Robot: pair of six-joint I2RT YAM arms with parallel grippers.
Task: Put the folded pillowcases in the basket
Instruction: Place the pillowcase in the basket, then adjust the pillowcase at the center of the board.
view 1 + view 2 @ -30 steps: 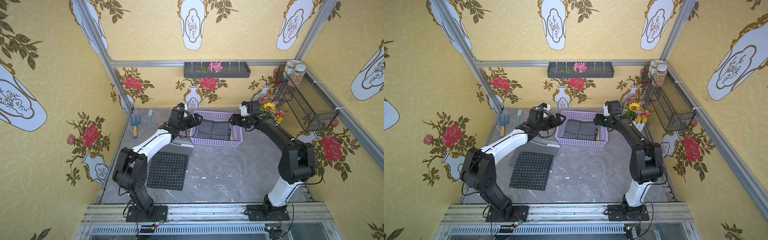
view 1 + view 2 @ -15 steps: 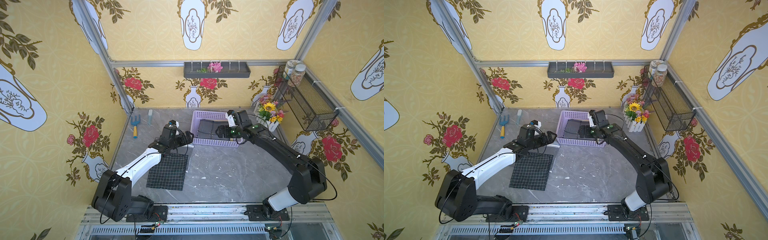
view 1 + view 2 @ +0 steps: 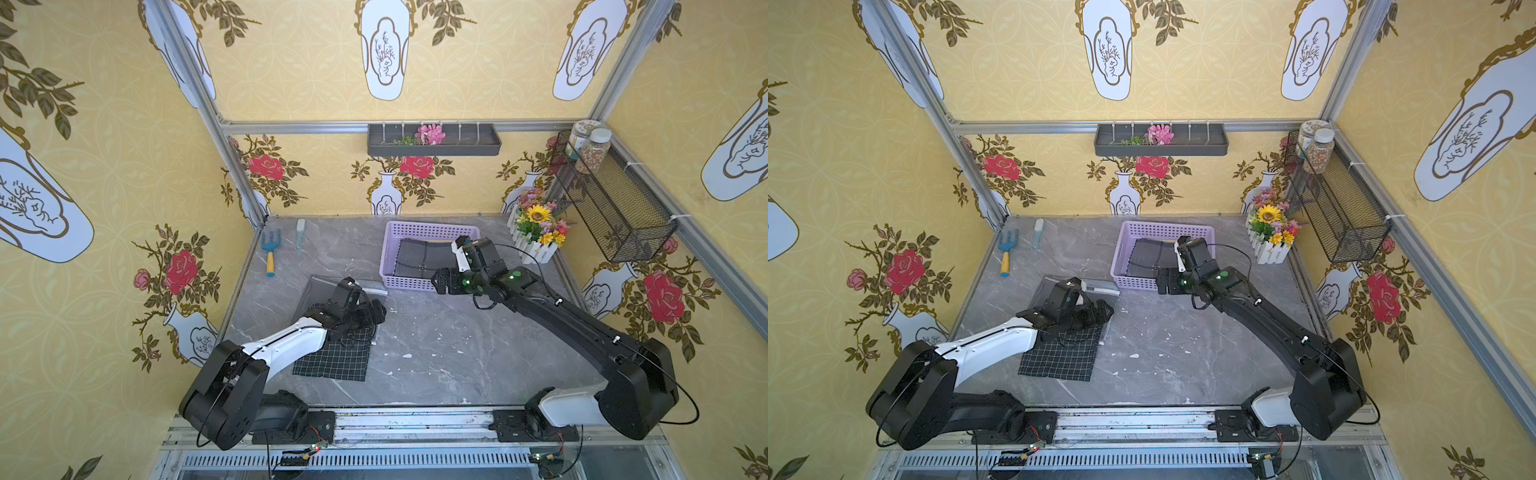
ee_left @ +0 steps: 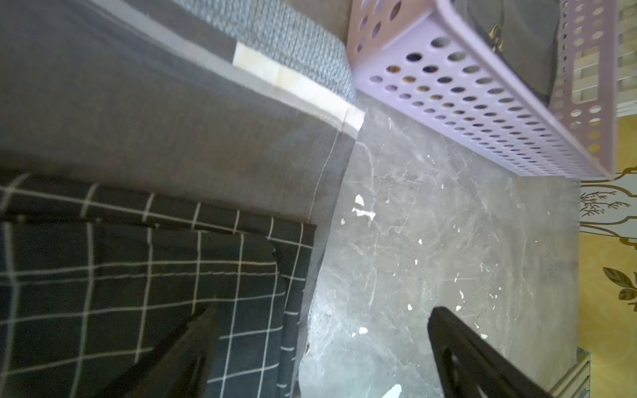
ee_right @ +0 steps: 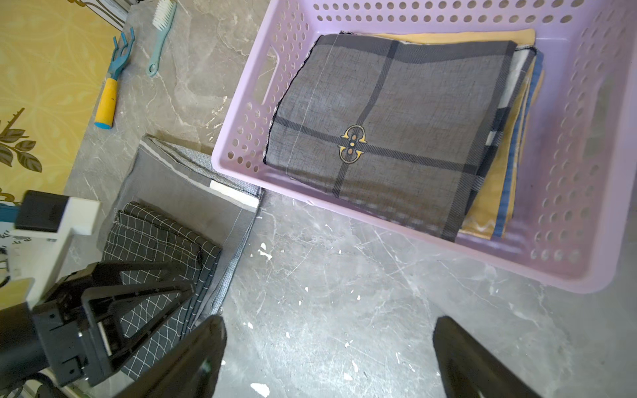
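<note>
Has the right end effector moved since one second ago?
Yes. The right end effector has drawn back from over the basket to just outside its near wall.

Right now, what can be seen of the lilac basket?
The basket is a shallow rectangular tray of lilac plastic, its walls pierced with round holes, a slot handle in one end. It stands upright on the grey marbled table, toward the back wall. Inside lies a stack of folded cloths, a grey plaid pillowcase with a gold emblem on top. A folded grey cloth on the table reaches its near corner.
</note>
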